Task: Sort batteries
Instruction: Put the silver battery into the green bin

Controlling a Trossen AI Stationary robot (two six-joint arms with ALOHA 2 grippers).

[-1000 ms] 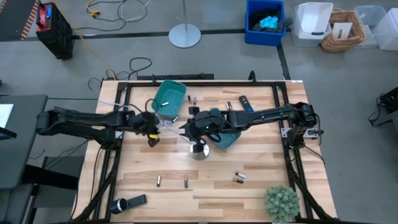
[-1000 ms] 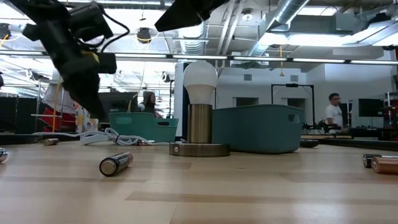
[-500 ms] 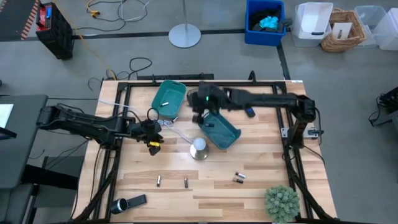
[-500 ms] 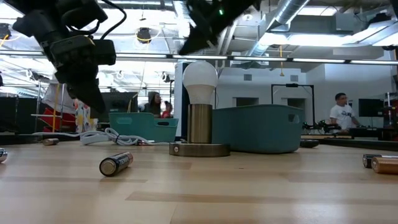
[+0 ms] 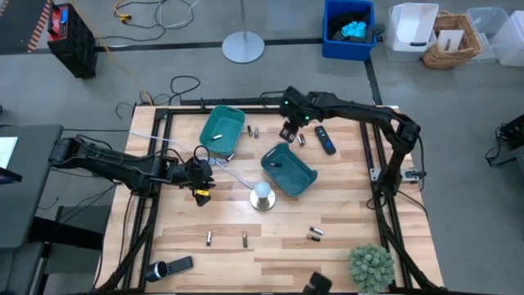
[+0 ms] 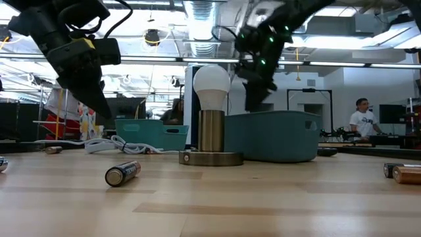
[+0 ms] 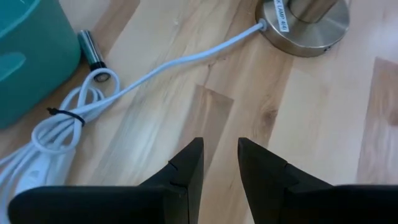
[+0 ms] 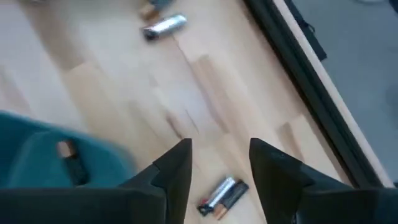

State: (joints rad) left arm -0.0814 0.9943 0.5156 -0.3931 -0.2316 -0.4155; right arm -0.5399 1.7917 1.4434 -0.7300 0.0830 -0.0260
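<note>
Batteries at the far edge: two lie side by side on the tabletop just past the right hand's fingertips, seen from the right wrist; another silvery one lies farther off. In the high view a pair lies between the two bins, and two sit near the black remote-like bar.
Batteries in bins: one dark battery with a copper end lies inside the right teal bin; a pale one shows in the left teal bin.
Batteries near the front: two single ones and lie apart on the wood; a pair lies toward the right; one lies on its side in the low view.
Battery by the cable: one dark battery lies beside the left bin's wall, near the coiled white cable.
Right hand: raised over the far part of the tabletop, just beyond the right bin; fingers apart, nothing between them.
Left hand: over the left middle of the tabletop, near the cable; fingers slightly apart with a narrow gap, holding nothing.
Lamp: a white bulb on a round metal base, just beside the right bin, its cable running toward the left bin.
Other things: a flashlight-like cylinder at the front left, a green plant at the front right.
</note>
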